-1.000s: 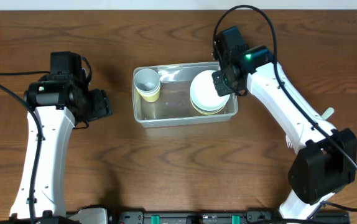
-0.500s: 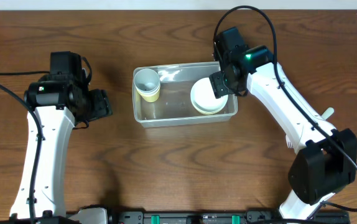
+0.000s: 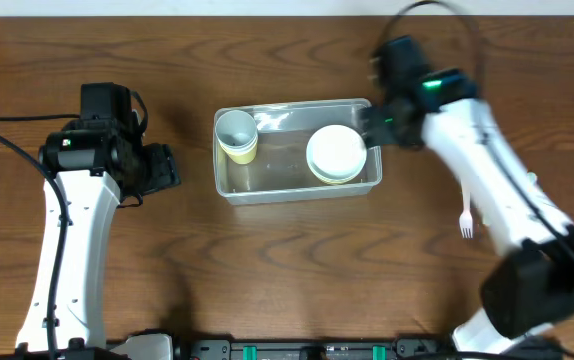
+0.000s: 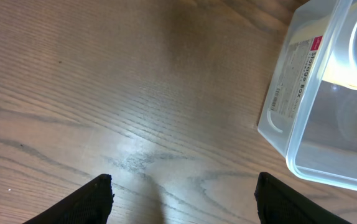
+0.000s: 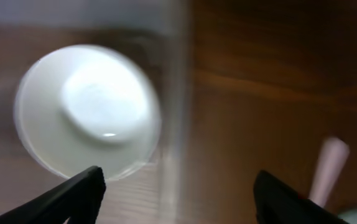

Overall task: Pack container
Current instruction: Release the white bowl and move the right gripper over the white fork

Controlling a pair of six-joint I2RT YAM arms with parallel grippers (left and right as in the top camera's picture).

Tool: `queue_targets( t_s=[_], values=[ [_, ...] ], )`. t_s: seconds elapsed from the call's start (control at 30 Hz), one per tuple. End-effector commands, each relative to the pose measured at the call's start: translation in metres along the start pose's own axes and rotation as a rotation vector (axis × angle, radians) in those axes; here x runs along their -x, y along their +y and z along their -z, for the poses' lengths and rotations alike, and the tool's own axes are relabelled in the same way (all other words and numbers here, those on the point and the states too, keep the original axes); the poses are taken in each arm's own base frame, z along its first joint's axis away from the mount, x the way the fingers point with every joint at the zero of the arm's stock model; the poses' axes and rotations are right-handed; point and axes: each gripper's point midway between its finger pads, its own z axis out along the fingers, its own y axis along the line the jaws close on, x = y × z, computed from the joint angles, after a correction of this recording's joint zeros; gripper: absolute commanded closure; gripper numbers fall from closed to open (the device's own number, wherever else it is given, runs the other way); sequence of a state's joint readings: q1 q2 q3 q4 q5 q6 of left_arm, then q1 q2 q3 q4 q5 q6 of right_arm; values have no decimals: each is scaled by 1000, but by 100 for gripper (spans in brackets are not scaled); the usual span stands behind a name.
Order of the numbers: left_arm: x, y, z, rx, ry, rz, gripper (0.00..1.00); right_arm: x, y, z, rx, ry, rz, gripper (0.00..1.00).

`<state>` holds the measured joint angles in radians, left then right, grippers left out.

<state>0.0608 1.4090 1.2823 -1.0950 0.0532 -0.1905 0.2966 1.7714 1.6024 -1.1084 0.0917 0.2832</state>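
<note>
The clear plastic container (image 3: pixel 232 187) sits mid-table. Inside it a white cup nested in a yellow cup (image 3: pixel 236 134) stands at the left end, and a white bowl stacked on a yellowish bowl (image 3: pixel 335 154) lies at the right end. My right gripper (image 3: pixel 375 126) is open and empty above the container's right wall; its wrist view shows the white bowl (image 5: pixel 88 111) left of the blurred wall (image 5: pixel 175 124). My left gripper (image 3: pixel 163 168) is open and empty over bare wood, left of the container, whose labelled end (image 4: pixel 303 93) shows in its wrist view.
A white plastic fork (image 3: pixel 465 222) lies on the wood to the right of the container; its handle shows blurred in the right wrist view (image 5: pixel 328 168). The table's far edge runs along the top of the overhead view.
My right gripper let go of the white bowl, which now rests in the container, and the arm is swinging right, blurred. The left arm has not moved.
</note>
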Motion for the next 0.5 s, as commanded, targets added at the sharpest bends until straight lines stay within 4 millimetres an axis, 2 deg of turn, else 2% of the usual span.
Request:
queue_targets(
  t_s=[0.0, 0.1, 0.17, 0.3, 0.47],
  values=[
    [-1, 0, 3, -3, -9, 9, 26, 3, -64, 37, -40, -54, -232, 20],
    [-1, 0, 4, -3, -10, 9, 26, -19, -104, 37, -76, 37, -297, 18],
    [-1, 0, 3, -3, -9, 9, 26, -35, -119, 27, -80, 108, -309, 17],
    [-1, 0, 3, -2, -9, 9, 26, -68, -134, -4, -94, 217, -322, 16],
    [-2, 0, 3, -1, -5, 9, 26, -101, -138, -50, -89, 268, -270, 11]
  ],
)
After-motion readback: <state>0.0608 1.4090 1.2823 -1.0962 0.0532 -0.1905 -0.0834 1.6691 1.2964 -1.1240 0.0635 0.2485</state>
